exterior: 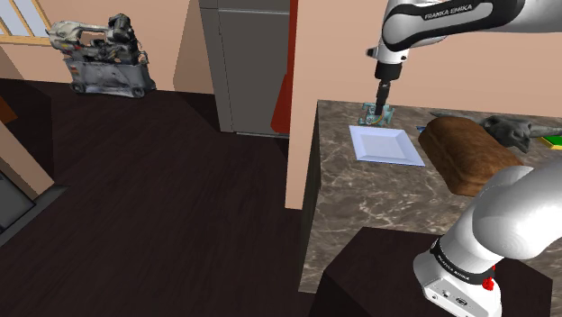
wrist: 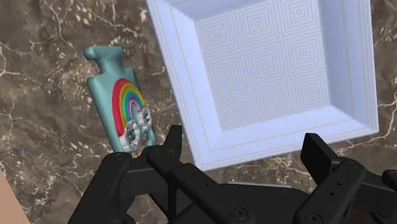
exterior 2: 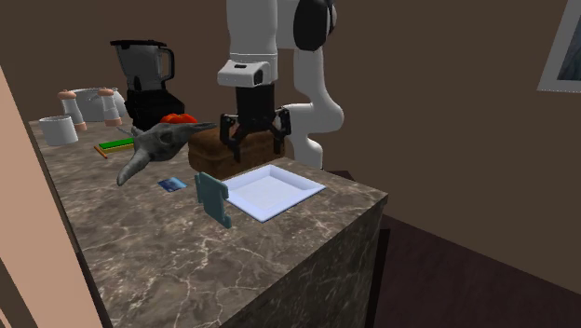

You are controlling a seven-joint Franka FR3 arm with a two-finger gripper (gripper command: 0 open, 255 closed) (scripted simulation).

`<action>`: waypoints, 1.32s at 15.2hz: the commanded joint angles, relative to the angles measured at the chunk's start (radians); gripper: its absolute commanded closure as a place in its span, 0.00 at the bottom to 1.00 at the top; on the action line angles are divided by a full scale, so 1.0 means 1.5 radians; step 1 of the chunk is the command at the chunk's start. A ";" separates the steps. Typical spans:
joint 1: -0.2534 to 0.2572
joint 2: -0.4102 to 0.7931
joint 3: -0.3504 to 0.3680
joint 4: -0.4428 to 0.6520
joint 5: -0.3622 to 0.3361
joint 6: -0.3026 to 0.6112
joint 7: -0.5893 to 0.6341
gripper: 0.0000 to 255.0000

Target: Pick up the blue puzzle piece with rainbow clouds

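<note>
The teal-blue puzzle piece [wrist: 121, 102] carries a rainbow over white clouds. It rests on the marble counter just off one corner of the white square plate [wrist: 184, 95]. In the second exterior view the puzzle piece [exterior 2: 212, 198] stands on edge beside the plate [exterior 2: 300, 184], near the counter's front. My gripper [wrist: 244, 141] is open with nothing between its fingers. It hangs over the plate's rim, and the piece lies outside one finger [wrist: 172, 141]. In the shoulder view the gripper [exterior: 383, 95] hovers right above the piece [exterior: 376, 114].
A brown loaf-shaped block [exterior: 464, 153] lies beside the plate [exterior: 387, 144]. Further along the counter are a grey animal figure [exterior 2: 158, 144], a small blue card [exterior 2: 169, 184], a green flat item [exterior 2: 117, 144], a black blender [exterior 2: 144, 79] and white cups [exterior 2: 61, 129]. The counter edge [exterior: 311, 180] drops to dark floor.
</note>
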 commanded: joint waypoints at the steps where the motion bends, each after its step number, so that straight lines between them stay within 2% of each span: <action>1: 0.002 0.048 -0.020 0.036 0.004 0.013 -0.054 0.00; 7: -0.005 0.208 -0.063 0.173 0.047 0.036 -0.210 0.00; 14: -0.008 0.225 -0.063 0.127 0.053 0.097 -0.211 0.00; 17: -0.008 0.226 -0.063 0.123 0.054 0.102 -0.211 0.00; 18: -0.008 0.226 -0.063 0.123 0.054 0.102 -0.212 1.00; 20: -0.008 0.226 -0.063 0.123 0.054 0.102 -0.212 1.00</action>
